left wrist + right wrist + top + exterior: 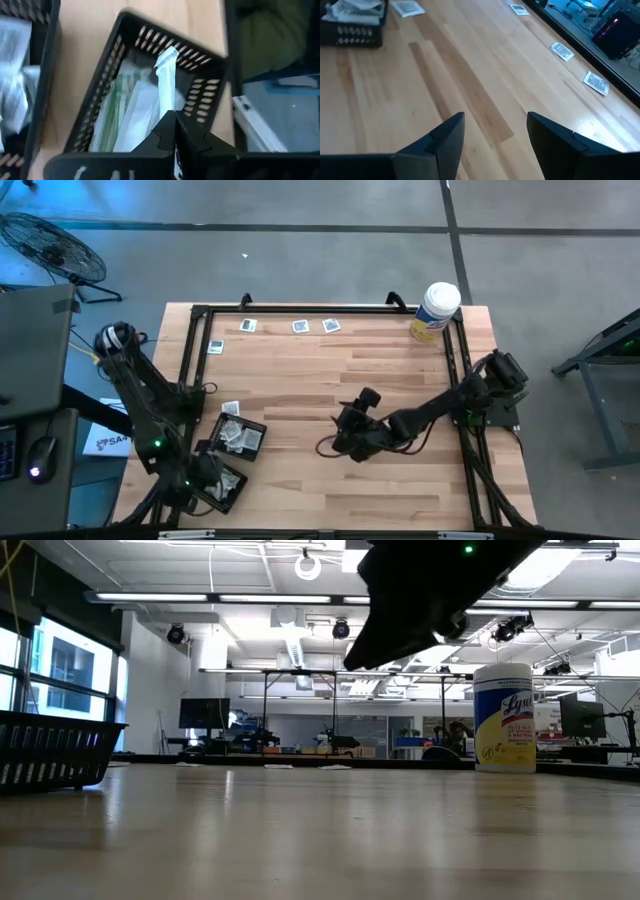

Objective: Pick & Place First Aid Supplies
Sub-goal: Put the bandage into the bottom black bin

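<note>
One narrow white strip wrapper stands on end, long axis upright, pinched in the left gripper over the mesh tray at the table's near-left corner, while the right gripper hovers spread mid-table.

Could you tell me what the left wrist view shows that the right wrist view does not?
Only the left wrist view shows the left pincer shut on a narrow white strip wrapper over a black mesh tray holding pale green and white packets. Only the right wrist view shows the right pincer open and empty, with square pads scattered on bare wood along the table's far edge. Both show the wooden table and a black tray.
</note>
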Robot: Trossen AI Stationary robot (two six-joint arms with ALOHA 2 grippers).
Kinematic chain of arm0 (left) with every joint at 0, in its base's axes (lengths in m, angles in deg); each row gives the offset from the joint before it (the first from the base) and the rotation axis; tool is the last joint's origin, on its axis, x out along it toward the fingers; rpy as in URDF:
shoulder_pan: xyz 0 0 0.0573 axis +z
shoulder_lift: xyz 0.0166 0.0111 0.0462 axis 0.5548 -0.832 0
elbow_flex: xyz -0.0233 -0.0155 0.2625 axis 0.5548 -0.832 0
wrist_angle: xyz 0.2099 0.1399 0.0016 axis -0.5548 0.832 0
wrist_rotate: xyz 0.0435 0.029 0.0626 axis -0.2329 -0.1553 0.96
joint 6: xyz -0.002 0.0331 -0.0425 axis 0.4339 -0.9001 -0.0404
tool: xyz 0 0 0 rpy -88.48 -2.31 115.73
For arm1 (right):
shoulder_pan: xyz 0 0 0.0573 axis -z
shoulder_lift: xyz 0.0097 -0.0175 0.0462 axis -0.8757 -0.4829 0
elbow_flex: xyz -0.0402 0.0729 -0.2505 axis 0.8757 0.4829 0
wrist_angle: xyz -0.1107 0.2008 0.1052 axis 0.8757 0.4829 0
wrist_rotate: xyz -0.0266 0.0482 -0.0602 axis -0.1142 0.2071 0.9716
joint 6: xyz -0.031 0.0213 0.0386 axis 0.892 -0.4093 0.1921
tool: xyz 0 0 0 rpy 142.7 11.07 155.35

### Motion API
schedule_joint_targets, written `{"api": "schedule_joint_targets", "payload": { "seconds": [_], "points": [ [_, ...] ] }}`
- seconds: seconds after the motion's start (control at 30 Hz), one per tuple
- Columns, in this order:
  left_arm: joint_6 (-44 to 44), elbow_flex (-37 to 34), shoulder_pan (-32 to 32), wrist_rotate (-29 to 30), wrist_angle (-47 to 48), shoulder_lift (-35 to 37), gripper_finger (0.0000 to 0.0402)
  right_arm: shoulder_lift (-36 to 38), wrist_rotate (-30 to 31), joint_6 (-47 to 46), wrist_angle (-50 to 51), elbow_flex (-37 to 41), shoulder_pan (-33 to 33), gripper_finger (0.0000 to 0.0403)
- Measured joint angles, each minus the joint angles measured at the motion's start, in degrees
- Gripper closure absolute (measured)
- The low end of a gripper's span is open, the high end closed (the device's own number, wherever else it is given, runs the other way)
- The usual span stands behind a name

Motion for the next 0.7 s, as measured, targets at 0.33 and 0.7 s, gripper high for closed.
{"api": "schedule_joint_targets", "payload": {
  "seconds": [0.33,0.7],
  "points": [
    [11.7,0.0,0.0,-0.4,1.7,-4.4,0.0398,0.0,-7.4,4.7,-7.8,0.0,4.0,0.0194],
    [12.7,0.0,0.0,-1.2,6.7,-4.4,0.0374,0.0,-10.1,5.4,-9.3,0.0,5.1,0.0194]
  ]
}}
